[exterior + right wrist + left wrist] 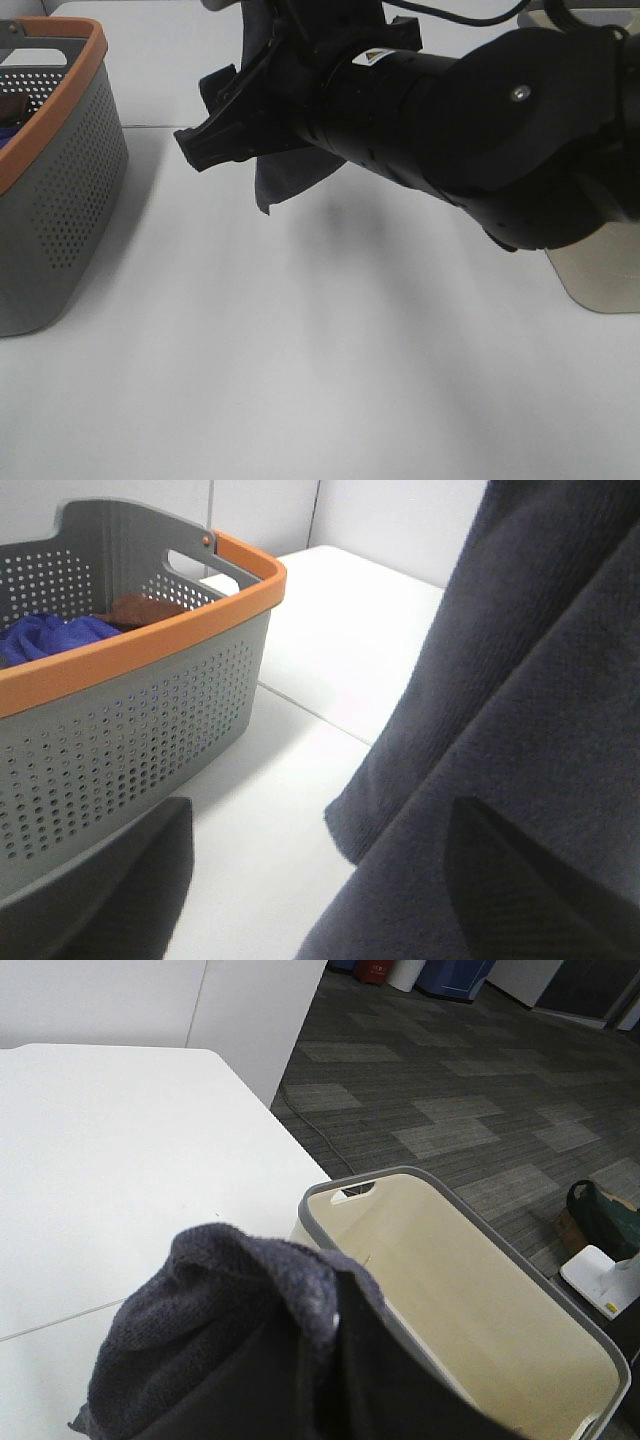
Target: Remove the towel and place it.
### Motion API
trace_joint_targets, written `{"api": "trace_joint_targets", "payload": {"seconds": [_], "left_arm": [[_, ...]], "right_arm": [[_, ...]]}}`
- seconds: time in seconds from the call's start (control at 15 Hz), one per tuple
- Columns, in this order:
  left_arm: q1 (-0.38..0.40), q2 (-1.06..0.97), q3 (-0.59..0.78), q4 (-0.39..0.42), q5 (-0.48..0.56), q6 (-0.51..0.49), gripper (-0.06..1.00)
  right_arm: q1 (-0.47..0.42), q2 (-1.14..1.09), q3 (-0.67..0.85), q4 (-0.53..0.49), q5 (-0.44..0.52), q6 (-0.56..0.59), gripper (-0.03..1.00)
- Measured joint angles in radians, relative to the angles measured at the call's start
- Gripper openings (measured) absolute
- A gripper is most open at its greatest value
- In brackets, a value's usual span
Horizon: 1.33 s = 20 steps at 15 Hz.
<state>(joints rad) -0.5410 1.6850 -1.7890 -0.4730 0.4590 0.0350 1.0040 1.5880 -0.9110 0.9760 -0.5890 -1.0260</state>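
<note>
Mid-carry: towel [290, 180] hangs above table [300, 350], grasped by left tool [300, 1380]; right tool [205, 115] closing on it. Next: right tool grips the towel.

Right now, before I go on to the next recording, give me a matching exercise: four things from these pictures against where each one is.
Things:
1. towel
2. orange-rimmed basket
3. beige basket
4. blue cloth

Places:
A. at the right edge of the high view
B. hanging in the air
C. lying inside a basket
D. standing at the left of the high view

Pairs: 1-B, 2-D, 3-A, 4-C
</note>
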Motion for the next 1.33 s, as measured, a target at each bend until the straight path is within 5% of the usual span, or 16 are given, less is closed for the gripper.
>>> {"api": "trace_joint_targets", "payload": {"seconds": [0.6,0.8,1.33], "left_arm": [[0.0,0.0,0.0,-0.015,0.006,0.022,0.01],[0.0,0.0,0.0,-0.03,0.026,0.022,0.01],[0.0,0.0,0.0,-0.037,0.03,0.022,0.01]], "right_arm": [[0.05,-0.005,0.0,0.022,-0.021,0.0,0.67],[0.045,0.036,0.0,0.104,-0.098,-0.009,0.67],[0.044,0.104,0.0,0.121,-0.208,-0.027,0.67]]}}
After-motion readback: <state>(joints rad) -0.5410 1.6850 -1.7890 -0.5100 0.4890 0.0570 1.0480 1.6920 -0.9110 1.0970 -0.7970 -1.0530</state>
